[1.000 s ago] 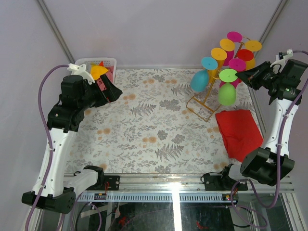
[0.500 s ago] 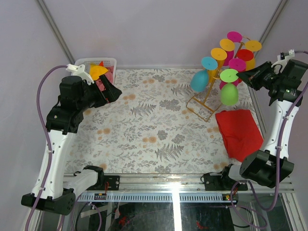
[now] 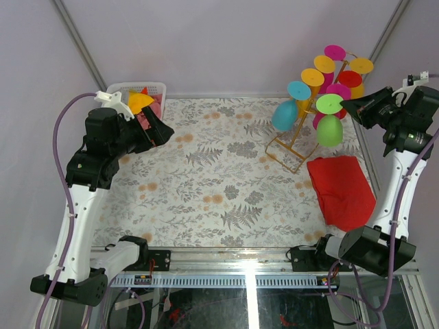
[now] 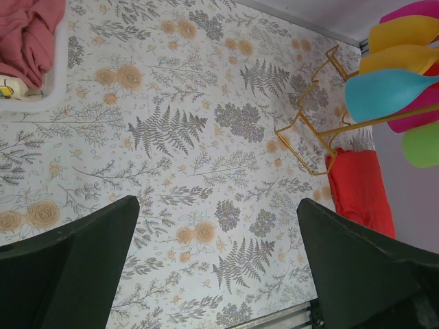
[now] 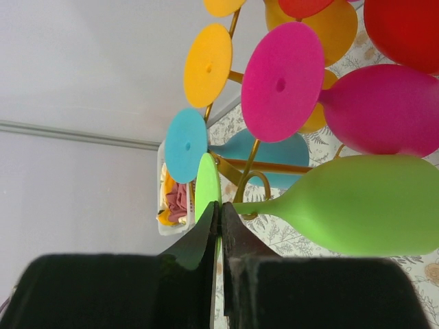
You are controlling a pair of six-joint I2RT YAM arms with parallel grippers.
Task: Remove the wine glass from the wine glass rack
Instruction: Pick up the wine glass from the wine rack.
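Right tool point(image 5: 219, 205) is clamped on the foot rim of the green wine glass point(image 5: 357, 202). Left tool point(image 4: 216, 205) stands fully apart, empty.

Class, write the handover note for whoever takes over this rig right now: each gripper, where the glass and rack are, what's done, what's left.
The left gripper is open and empty, above the table near the white basket.
The right gripper is shut on the foot of the green wine glass.
The glass hangs at the wine glass rack, in the table's far right corner.
Done: grip taken.
Left: draw the glass clear; whether its stem has left the hook cannot be told.
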